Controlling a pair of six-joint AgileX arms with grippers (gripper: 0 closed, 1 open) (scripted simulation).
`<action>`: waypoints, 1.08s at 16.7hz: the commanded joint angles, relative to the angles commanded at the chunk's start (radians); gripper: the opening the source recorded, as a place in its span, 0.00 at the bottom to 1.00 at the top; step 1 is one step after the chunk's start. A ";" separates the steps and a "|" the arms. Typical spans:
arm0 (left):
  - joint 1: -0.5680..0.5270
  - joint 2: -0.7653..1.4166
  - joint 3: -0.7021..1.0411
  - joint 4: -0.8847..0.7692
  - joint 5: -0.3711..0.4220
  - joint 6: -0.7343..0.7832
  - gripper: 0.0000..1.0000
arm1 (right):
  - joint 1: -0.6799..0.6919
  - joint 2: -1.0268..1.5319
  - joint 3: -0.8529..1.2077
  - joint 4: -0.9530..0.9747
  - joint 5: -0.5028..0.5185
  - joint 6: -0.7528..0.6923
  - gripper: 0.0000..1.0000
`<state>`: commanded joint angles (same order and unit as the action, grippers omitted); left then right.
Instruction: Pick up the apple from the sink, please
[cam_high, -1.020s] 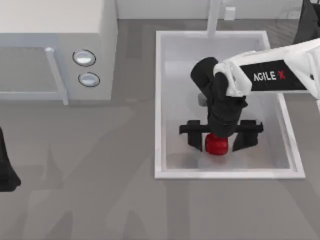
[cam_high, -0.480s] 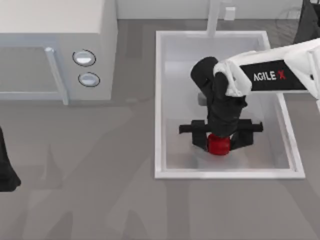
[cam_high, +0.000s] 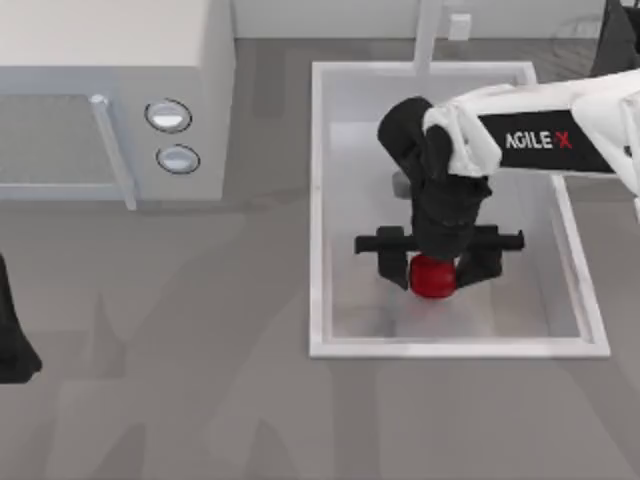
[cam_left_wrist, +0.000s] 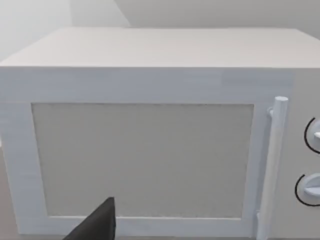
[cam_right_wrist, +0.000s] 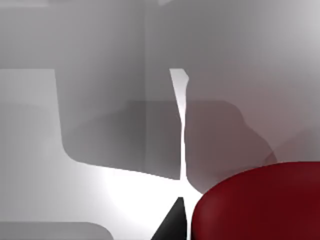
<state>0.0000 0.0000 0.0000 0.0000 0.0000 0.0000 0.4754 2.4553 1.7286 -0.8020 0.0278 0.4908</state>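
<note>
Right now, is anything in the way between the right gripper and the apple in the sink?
Nothing visible. The right gripper has its fingers on either side of the apple, inside the sink. The left arm is parked at the table's left edge.

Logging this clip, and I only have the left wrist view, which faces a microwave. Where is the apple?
Observer: From the top view, the apple is inside the sink, towards the basin's lower wall in that picture.
Operator: Is a gripper on it?
Observer: Yes. The right gripper reaches down into the basin, its fingers against the apple's two sides.
Operator: And the left arm?
Observer: The left gripper is parked at the table's left edge, well away from the sink.
</note>
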 joint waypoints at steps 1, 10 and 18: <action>0.000 0.000 0.000 0.000 0.000 0.000 1.00 | 0.000 -0.002 0.043 -0.044 0.000 0.000 0.00; 0.000 0.000 0.000 0.000 0.000 0.000 1.00 | -0.002 -0.071 0.589 -0.692 -0.001 -0.003 0.00; 0.000 0.000 0.000 0.000 0.000 0.000 1.00 | -0.006 -0.112 0.756 -0.869 -0.002 -0.008 0.00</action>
<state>0.0000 0.0000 0.0000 0.0000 0.0000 0.0000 0.4690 2.3429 2.4845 -1.6709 0.0263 0.4833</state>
